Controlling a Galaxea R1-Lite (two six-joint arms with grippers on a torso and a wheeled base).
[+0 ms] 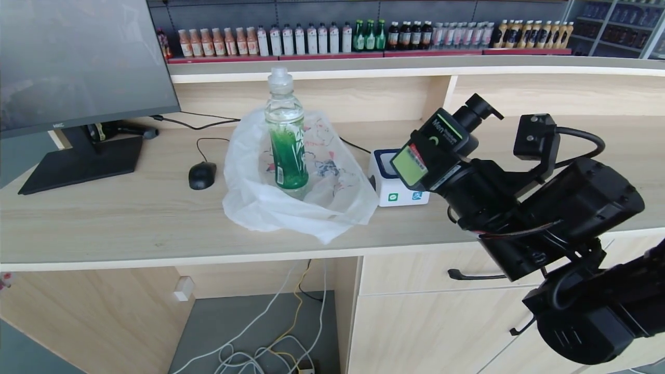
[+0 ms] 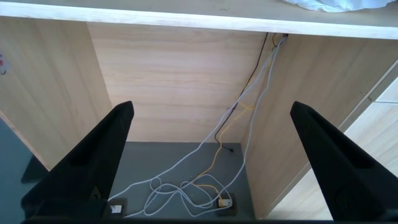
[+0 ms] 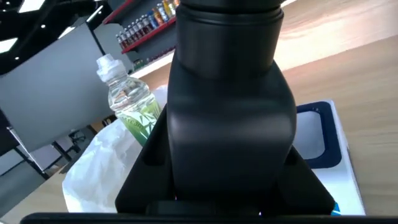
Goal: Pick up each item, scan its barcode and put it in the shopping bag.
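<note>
Holding: right gripper (image 1: 453,179) clenched on black pump bottle (image 1: 437,139), green label, tilted over scanner (image 1: 387,196).
Left gripper (image 2: 211,109): jaws apart, empty.

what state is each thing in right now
green bottle: upright, capped, inside the shopping bag
shopping bag: open, lying on the counter
black pump bottle: tilted, held off the counter
right gripper: shut on the black pump bottle
left gripper: open, empty, in front of the counter
monitor: screen dark
</note>
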